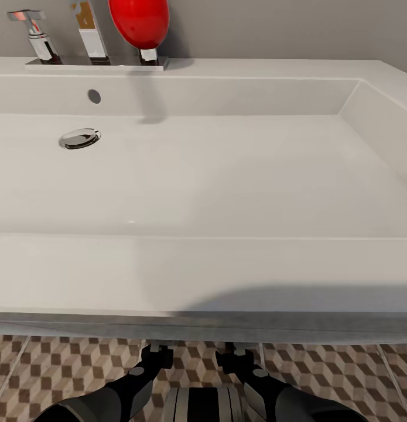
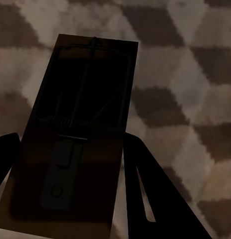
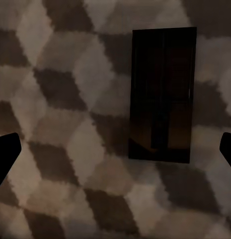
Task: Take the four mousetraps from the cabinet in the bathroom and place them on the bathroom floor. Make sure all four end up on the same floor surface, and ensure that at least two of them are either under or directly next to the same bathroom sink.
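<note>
The head camera is looking straight down onto the wide white sink (image 1: 226,176), its round chrome drain (image 1: 79,138) sitting toward the left of the basin and the chrome tap (image 1: 89,29) standing on the back ledge, with a glossy red rounded object (image 1: 139,22) perched just beside it. Below the sink's front edge a strip of the bathroom floor (image 1: 68,363) is showing its brown, beige and white cube pattern, and both dark arms are reaching forward and disappearing under that front edge, the left arm (image 1: 133,381) at the left and the right arm (image 1: 267,384) at the right. Down at the left wrist, the left gripper (image 2: 70,149) is sitting right over a mousetrap (image 2: 80,129), a flat brown board with its wire bar and spring showing faintly in the shade; the dark fingers (image 2: 155,194) are flanking the near end of the board closely, but in this gloom I cannot tell whether they are pinching it or merely standing beside it on the tiles. Over at the right wrist, the right gripper (image 3: 115,149) is standing wide apart, its black fingertips (image 3: 5,154) peeking in at the two sides of the view with the near end of a second mousetrap showing between them over the patterned tile, while that mousetrap (image 3: 162,94) is lying flat on the floor ahead of it, clear of both fingers and very dark in shadow.
</note>
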Available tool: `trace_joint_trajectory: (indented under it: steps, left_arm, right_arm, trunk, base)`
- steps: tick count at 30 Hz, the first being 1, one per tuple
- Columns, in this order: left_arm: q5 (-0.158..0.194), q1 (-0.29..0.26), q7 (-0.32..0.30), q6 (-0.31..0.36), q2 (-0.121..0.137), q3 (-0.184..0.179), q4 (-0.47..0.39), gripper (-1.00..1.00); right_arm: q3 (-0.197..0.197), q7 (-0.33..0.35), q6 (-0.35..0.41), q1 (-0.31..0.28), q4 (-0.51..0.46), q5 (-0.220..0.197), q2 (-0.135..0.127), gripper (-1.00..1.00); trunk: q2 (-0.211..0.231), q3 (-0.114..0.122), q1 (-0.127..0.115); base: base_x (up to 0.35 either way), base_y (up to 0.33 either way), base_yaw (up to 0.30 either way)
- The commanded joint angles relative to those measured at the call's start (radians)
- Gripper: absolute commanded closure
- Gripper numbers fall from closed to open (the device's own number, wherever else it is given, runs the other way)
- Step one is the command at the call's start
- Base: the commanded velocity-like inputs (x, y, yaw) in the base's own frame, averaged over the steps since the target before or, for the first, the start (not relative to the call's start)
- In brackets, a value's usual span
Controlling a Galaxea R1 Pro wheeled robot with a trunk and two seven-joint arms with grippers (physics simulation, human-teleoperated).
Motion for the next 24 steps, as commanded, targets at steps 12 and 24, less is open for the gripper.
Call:
trace_joint_trajectory:
  steps: [12,24]
  left_arm:
    - [0.006,-0.001,0.001,-0.004,0.0,-0.008,0.001,1.0]
    - [0.006,-0.001,0.001,-0.004,-0.001,-0.008,0.001,1.0]
  right_arm:
    - [0.001,0.0,-0.005,-0.001,0.003,0.002,0.0,-1.0]
    - [0.001,0.0,-0.005,-0.001,0.003,0.002,0.0,-1.0]
  trunk:
    - [0.0,-0.001,0.0]
    - [0.0,-0.001,0.0]
  base:
    - [0.0,0.0,0.0]
    - [0.0,0.0,0.0]
